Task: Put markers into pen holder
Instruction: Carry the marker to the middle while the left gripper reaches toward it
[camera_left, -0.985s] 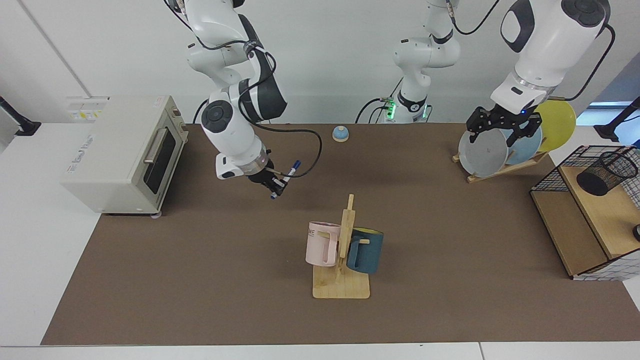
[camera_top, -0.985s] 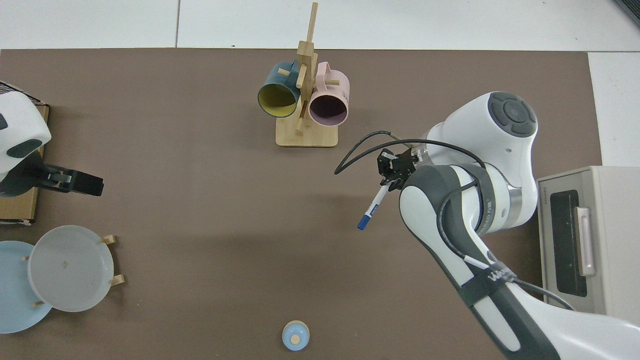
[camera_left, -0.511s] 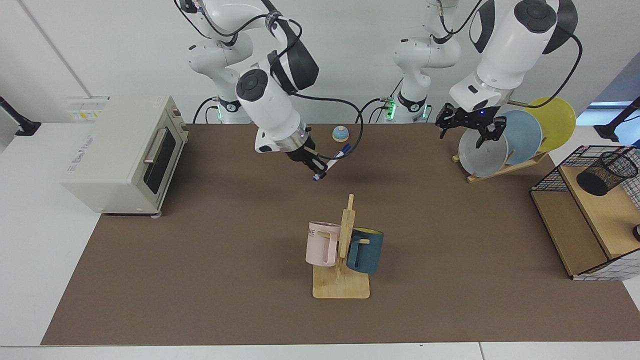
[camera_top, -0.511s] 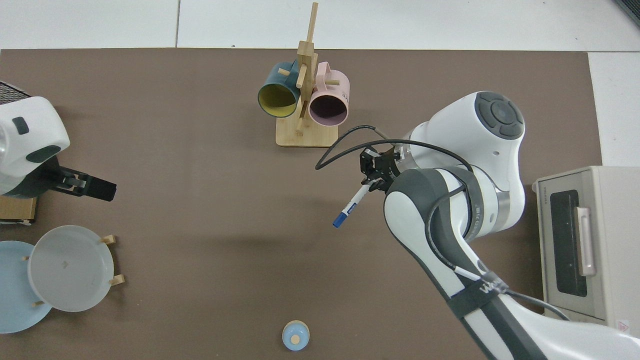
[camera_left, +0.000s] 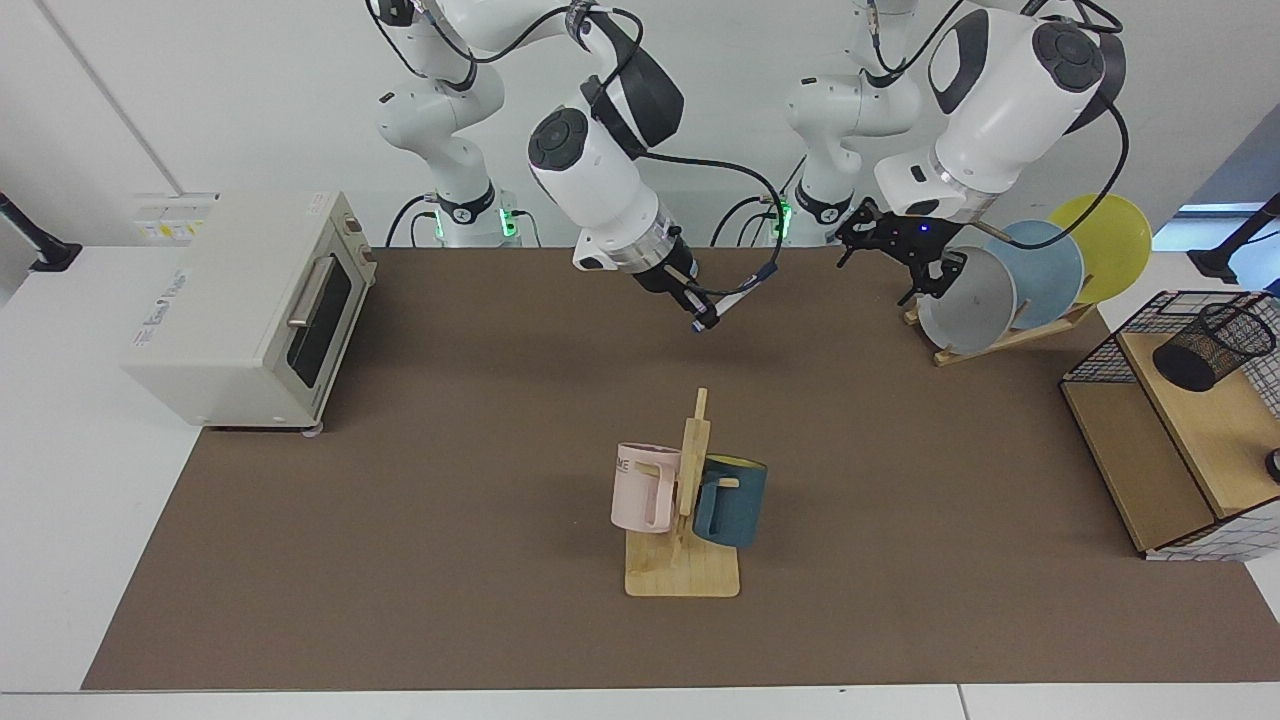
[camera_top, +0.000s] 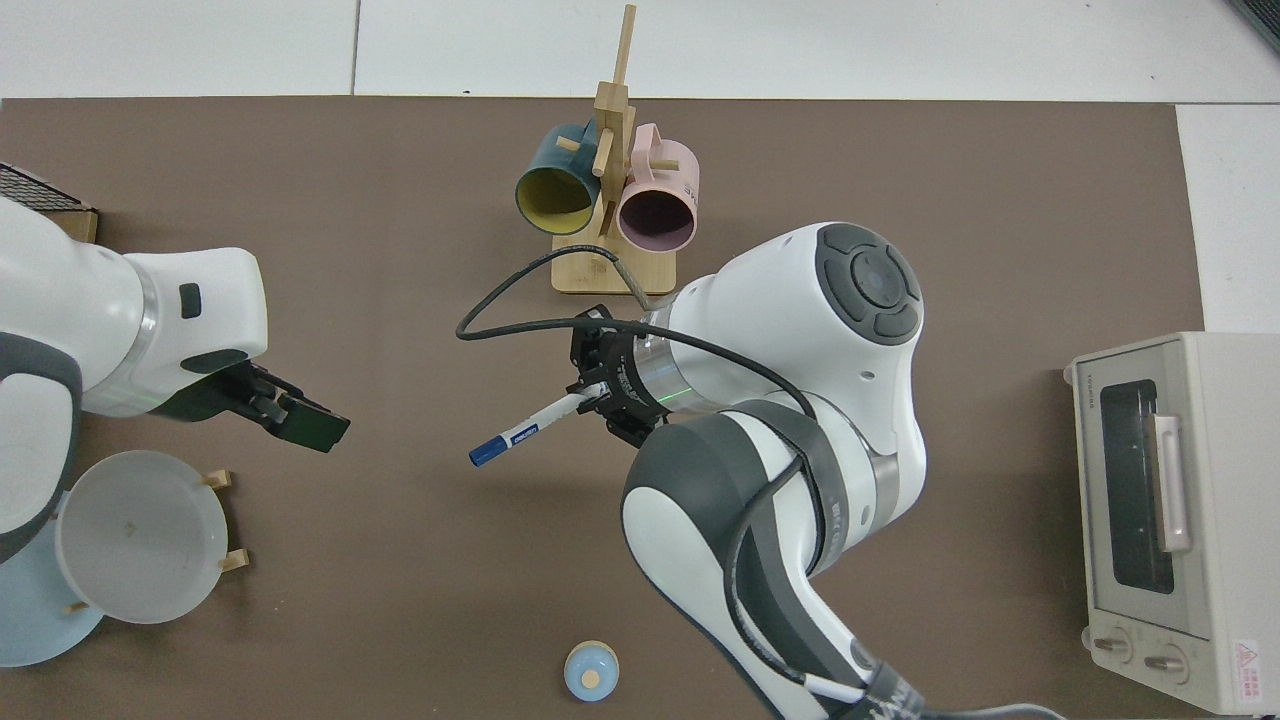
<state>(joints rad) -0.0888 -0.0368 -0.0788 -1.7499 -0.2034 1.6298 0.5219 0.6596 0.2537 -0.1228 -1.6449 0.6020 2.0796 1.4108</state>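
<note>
1. The slim white whiteboard marker with a dark blue cap (camera_left: 738, 296) is carried in the air over the back middle of the brown counter (camera_left: 450, 560), tilted, its capped end pointing out toward the other arm; in the top view (camera_top: 528, 435) the cap juts free of the arm.
2. The right tool (camera_left: 692, 304) is clamped on the marker's barrel near its uncapped end, its arm reaching in from the back of the counter.
3. The left tool (camera_left: 905, 255) hangs with its fingers spread and nothing between them, just in front of the grey plate (camera_left: 965, 303) at the front of the wooden plate rack (camera_left: 1010, 335); bare counter lies between the two tools.
4. The small black wire-mesh pen holder (camera_left: 1212, 345) stands upright on the upper wooden shelf (camera_left: 1215, 430) of the black wire-grid basket (camera_left: 1100, 350) at the counter's far end, well apart from the marker.
5. The wooden mug stand (camera_left: 685, 560), bearing a pink mug (camera_left: 640, 487) and a dark teal mug (camera_left: 733, 502), stands near the counter's front middle, clear of both arms.
6. A cream toaster oven (camera_left: 250, 300) sits at the opposite end of the counter, and a small blue domed bell (camera_top: 591, 671) rests near the back edge, seen only in the top view.
</note>
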